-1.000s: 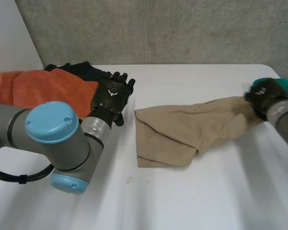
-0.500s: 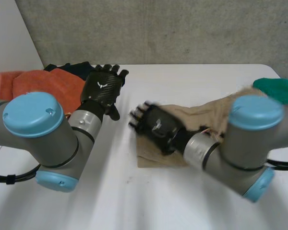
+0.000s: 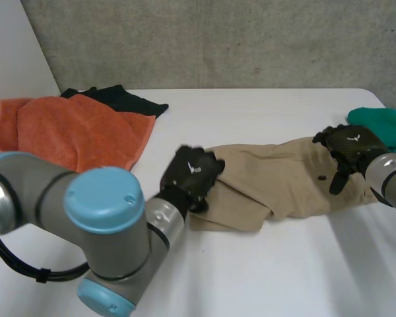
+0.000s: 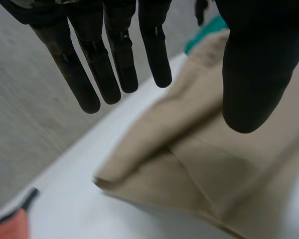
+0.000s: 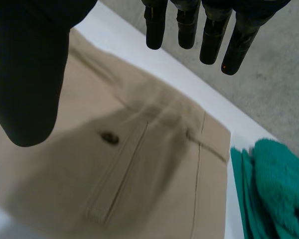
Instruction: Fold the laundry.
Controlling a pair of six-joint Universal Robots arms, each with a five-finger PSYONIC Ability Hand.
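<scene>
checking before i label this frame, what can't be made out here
- Head view: the left hand covers the folded end of the tan trousers.
- Head view: the orange towel hides most of the black cloth.
- Green cloth: cut off by the head view's edge.
- Right hand touching the trousers or hovering: cannot tell.

Place: you are facing a robotics lab bench.
Wall: a bare concrete wall [image 3: 237, 39] is running along 12 o'clock.
Table: a plain white table [image 3: 251, 277] is lying under a robot arm [image 3: 99, 224].
</scene>
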